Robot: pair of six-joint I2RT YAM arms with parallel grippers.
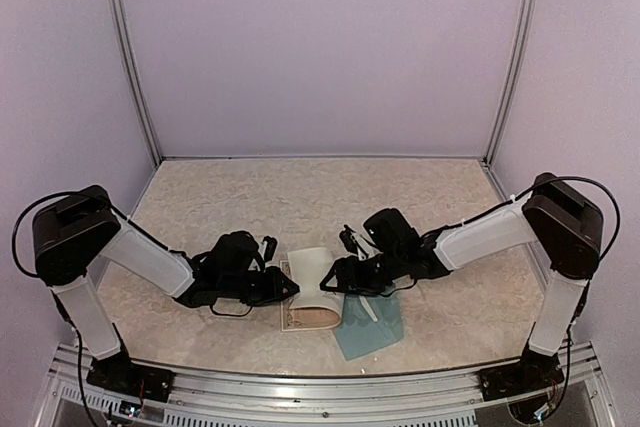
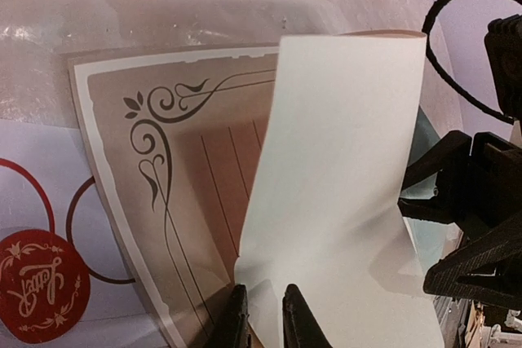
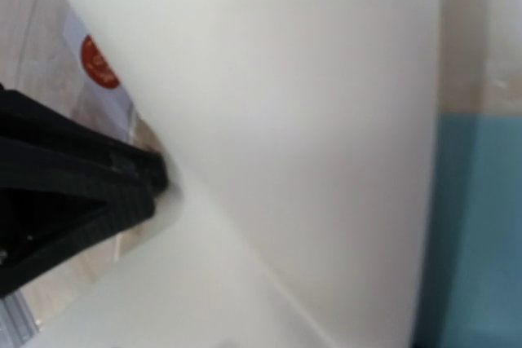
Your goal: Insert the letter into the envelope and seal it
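Observation:
The letter point(image 1: 316, 287) lies near the table's front, between the two grippers, its right half curled up and over. In the left wrist view its brown ornamented face point(image 2: 188, 177) lies flat and its white back point(image 2: 342, 169) arches over it. My left gripper point(image 2: 265, 295) is at the left edge of the white flap; it also shows in the top view point(image 1: 285, 289). My right gripper point(image 1: 338, 275) is at the letter's right edge; the paper fills the right wrist view and a black finger shows at the left. The teal envelope point(image 1: 370, 325) lies flat under and right of the letter, and also shows in the right wrist view point(image 3: 481, 226).
A white card with red round stickers point(image 2: 41, 283) lies left of the letter under my left gripper; one sticker point(image 3: 99, 63) shows in the right wrist view. The metal rail point(image 1: 320, 387) runs along the table's front edge.

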